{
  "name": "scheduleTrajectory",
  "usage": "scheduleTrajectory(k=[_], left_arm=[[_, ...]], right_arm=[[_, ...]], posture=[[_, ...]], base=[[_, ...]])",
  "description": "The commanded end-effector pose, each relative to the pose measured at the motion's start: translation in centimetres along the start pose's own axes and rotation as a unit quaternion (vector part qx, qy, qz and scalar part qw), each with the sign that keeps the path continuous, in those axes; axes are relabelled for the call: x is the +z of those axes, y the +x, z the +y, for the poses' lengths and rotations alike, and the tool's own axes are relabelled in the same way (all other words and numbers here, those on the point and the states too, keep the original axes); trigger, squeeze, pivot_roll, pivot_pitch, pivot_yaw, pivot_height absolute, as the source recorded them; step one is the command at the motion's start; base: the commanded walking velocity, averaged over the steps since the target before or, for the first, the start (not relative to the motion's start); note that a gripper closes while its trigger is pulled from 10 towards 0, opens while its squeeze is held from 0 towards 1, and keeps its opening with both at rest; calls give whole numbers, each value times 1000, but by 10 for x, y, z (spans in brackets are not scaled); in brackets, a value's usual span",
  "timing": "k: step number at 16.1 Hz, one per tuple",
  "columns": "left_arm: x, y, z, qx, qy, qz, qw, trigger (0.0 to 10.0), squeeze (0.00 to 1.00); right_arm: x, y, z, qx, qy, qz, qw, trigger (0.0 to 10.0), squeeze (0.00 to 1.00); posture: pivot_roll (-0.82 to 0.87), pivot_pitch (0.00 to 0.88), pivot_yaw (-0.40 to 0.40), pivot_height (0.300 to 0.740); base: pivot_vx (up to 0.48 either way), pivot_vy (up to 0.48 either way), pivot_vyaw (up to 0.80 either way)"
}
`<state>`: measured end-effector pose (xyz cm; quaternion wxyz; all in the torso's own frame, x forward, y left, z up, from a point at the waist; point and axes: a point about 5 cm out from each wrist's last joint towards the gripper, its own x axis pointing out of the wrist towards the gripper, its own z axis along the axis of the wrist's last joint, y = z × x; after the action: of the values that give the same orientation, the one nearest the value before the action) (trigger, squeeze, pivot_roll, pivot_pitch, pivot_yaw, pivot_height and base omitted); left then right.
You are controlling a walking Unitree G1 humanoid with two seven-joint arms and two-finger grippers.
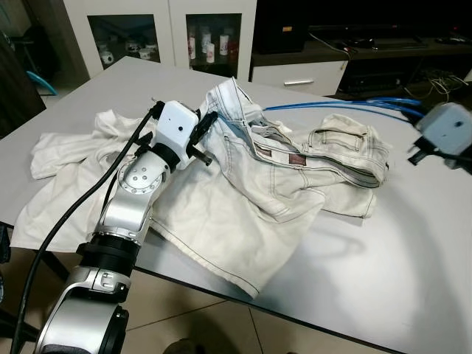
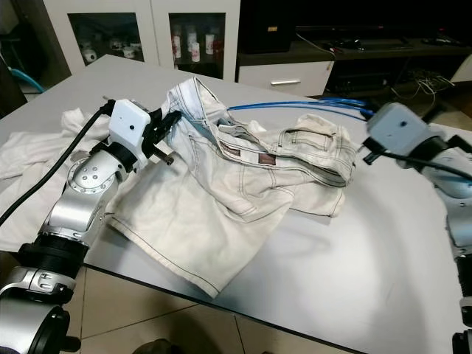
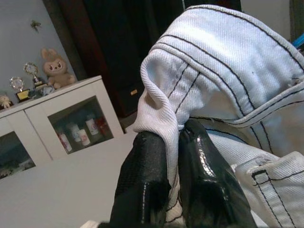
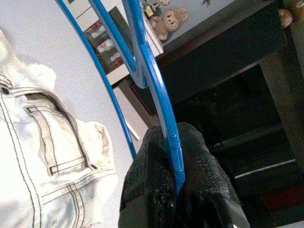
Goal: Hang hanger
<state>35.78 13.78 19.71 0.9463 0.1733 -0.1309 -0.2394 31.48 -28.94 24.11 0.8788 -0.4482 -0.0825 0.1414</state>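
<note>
A pair of white jeans (image 1: 258, 184) lies spread across the grey table (image 1: 383, 251). My left gripper (image 3: 176, 137) is shut on the folded waistband, which it holds raised a little off the table at the jeans' left side. A blue hanger (image 1: 346, 108) reaches out over the far side of the jeans toward their open waist. My right gripper (image 4: 172, 135) is shut on the hanger's thin blue bar, out past the right end of the jeans. The hanger's end near the waist is hidden by cloth.
Another white garment (image 1: 66, 162) lies crumpled on the table's left part, under my left arm. A white cabinet with glass doors (image 1: 147, 29) and a dark low unit with a drawer (image 1: 299, 74) stand beyond the table. Tiled floor (image 1: 199, 317) shows below the near edge.
</note>
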Motion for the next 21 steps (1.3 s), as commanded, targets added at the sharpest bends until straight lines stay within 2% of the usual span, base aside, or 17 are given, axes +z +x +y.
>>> scheduleTrajectory(k=[1, 2, 3, 4, 6, 7, 8, 11, 12, 13, 14, 15, 16, 18, 19, 20, 21], left_arm=[[-5, -2, 7, 20, 9, 14, 1000, 0, 0], [-6, -2, 7, 21, 11, 17, 1000, 0, 0], [-7, -1, 7, 27, 11, 22, 999, 0, 0], [-9, 0, 7, 29, 12, 27, 999, 0, 0], [-9, 0, 8, 30, 14, 29, 999, 0, 0], [-9, 0, 9, 30, 22, 31, 999, 0, 0], [-9, 0, 9, 28, 27, 31, 999, 0, 0], [-9, 1, 7, 20, 49, 30, 998, 0, 0], [-12, -1, 5, 10, 72, 39, 997, 0, 0], [-14, -1, 3, 1, 66, 47, 997, 10000, 0], [-13, -3, -1, -12, 74, 41, 996, 10000, 0], [-11, -4, -1, -11, 90, 33, 995, 10000, 976], [-8, -5, -4, -36, 137, 27, 990, 10000, 1000], [-5, -3, -5, -39, 196, 22, 980, 10000, 1000], [-1, -3, -3, -44, 176, 6, 983, 10000, 0], [7, -6, 2, -49, 125, -26, 991, 10000, 0], [12, -8, 7, -41, 100, -49, 993, 10000, 1000]], right_arm=[[-3, -10, -20, -42, 18, 4, 999, 10000, 0], [-3, -11, -23, -53, 23, 4, 998, 10000, 0], [-6, -14, -32, -89, 39, 6, 995, 10000, 0], [-8, -16, -31, -91, 62, 3, 994, 10000, 0], [-9, -18, -26, -66, 82, 0, 994, 10000, 0], [-11, -21, -14, -7, 75, 3, 997, 10000, 0], [-11, -21, -13, 1, 66, 8, 998, 10000, 0], [-3, -18, -20, -3, 62, -11, 998, 10000, 0], [2, -17, -29, -30, 76, -25, 996, 10000, 0], [5, -16, -31, -36, 80, -34, 996, 10000, 0], [8, -15, -31, -33, 76, -41, 996, 10000, 0], [10, -14, -30, -30, 72, -44, 996, 10000, 0], [13, -12, -28, -26, 64, -48, 996, 10000, 0], [17, -11, -27, -26, 40, -47, 998, 10000, 0], [16, -11, -26, -22, 10, -38, 999, 10000, 0], [16, -11, -23, -15, -8, -36, 999, 10000, 0], [16, -11, -21, -15, -5, -38, 999, 10000, 0]], posture=[[41, 0, -26, 723], [41, 0, -26, 723], [36, 0, -22, 723], [35, 0, -19, 723], [34, 0, -16, 723], [35, 0, -15, 723], [35, 0, -15, 723], [41, 0, -18, 723], [43, 0, -20, 723], [45, 0, -22, 723], [46, 0, -25, 723], [46, 0, -27, 723], [46, 0, -27, 723], [48, 0, -28, 723], [46, 0, -29, 723], [46, 0, -30, 723], [48, 0, -30, 723]], base=[[0, 0, 0], [0, 0, 0], [0, 0, 0], [0, 0, 0], [0, 0, 0], [0, 0, 0], [0, 0, 0], [0, 0, 0], [0, 0, 0], [0, 0, 0], [0, 0, 0], [0, 0, 0], [0, 0, 0], [0, 0, 0], [0, 0, 0], [0, 0, 0], [0, 0, 0]])
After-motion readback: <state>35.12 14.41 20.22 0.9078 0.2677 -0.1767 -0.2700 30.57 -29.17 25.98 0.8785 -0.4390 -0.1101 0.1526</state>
